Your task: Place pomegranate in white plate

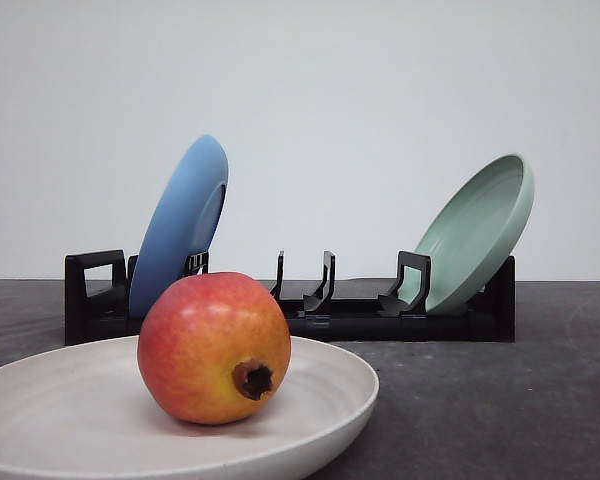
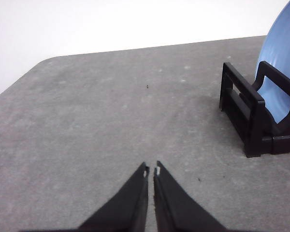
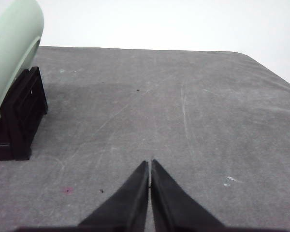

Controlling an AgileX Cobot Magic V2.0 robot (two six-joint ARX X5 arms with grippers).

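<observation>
The grey table (image 2: 96, 116) ends at a plain white wall (image 1: 360, 90). The left gripper (image 2: 151, 171) and right gripper (image 3: 150, 164) hover low, jaws closed, empty. The pomegranate (image 1: 215, 347) rests in the white plate (image 1: 70, 415).

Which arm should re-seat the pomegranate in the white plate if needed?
Left, probably: pomegranate sits in the white plate left of centre in front view, and the left end effector is near the blue plate on that side.
</observation>
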